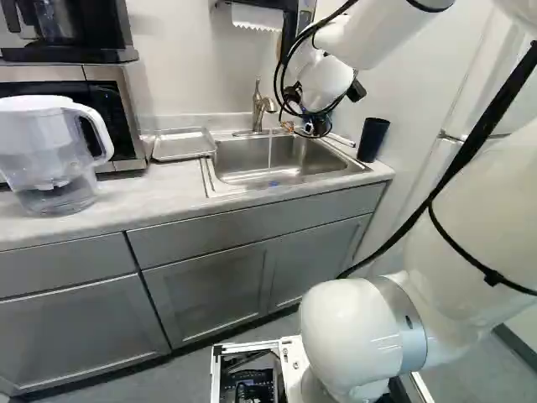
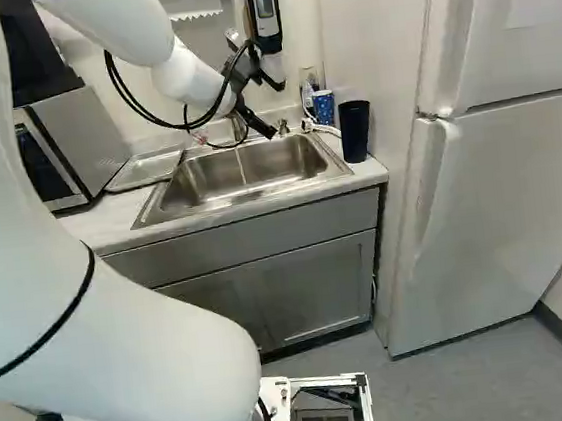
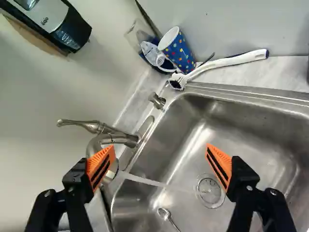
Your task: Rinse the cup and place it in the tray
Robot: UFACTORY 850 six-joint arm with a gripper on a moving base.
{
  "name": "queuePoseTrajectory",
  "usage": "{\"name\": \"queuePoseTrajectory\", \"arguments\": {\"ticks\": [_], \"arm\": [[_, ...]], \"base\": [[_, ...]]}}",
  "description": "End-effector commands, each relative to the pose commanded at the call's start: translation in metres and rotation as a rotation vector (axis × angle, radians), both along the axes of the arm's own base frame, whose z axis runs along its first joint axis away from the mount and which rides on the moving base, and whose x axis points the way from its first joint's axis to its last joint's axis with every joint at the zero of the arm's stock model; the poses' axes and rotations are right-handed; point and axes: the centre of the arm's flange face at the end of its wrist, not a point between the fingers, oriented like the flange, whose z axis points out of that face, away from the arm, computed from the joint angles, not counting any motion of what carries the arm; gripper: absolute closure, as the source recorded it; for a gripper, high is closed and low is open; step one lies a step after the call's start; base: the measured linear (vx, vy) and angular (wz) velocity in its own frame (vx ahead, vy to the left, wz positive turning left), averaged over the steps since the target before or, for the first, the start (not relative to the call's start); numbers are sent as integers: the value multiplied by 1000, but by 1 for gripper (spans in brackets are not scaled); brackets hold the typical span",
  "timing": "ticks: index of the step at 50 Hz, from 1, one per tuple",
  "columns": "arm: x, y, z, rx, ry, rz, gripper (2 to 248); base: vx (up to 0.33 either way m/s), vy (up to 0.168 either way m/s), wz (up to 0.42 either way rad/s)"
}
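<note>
Tap (image 3: 120,137) is turned on, pincer (image 3: 160,166) spread wide above sink (image 3: 241,125)
Nothing is held; rinsing and placement in the tray (image 1: 183,144) are apparently left.

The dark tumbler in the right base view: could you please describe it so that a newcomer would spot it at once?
Find the fridge, then the sink to its left. The tumbler stands on the counter between the two. It is tall, plain and nearly black, unlike the shorter, dotted blue cup just behind it.
</note>
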Motion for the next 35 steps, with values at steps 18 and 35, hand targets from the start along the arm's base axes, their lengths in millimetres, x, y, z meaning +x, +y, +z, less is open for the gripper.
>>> {"name": "queuePoseTrajectory", "arguments": {"ticks": [18, 35], "arm": [[0, -6, 2, -95, 0, -26, 3], [-2, -12, 2, -185, 20, -57, 3]], "base": [[0, 0, 0], [0, 0, 0]]}}
